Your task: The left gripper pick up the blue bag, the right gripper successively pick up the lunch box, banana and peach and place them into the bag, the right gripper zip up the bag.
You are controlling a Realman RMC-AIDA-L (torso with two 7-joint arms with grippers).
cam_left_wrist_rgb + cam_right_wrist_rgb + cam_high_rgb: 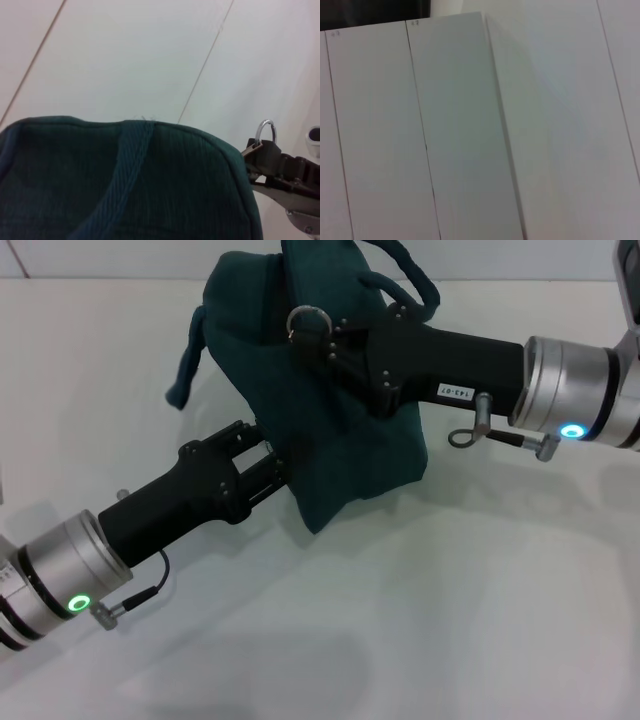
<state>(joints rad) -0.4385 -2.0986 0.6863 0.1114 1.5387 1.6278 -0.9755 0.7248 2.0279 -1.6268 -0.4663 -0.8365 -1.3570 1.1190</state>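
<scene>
left pincer: nearest the head camera, coming in from the lower left; fingers are part open against the lower side fabric of the blue bag.
blue bag: being held up off the white table, tilted, bulging; the left wrist view is showing its closed top edge with a handle strap running over it.
right pincer: sitting at the bag's top edge by the silver ring pull; looks like it is pinching the zipper tab just under the ring.
progress: lunch box, banana and peach are not showing anywhere, so I'm judging they are already inside; zipping looks like the step in hand, near its end, since no open mouth or foil lining is showing.
left to do: finishing the zip travel, then letting go.
writing: small white label on the right arm, reading roughly "143-07", not certain.
</scene>
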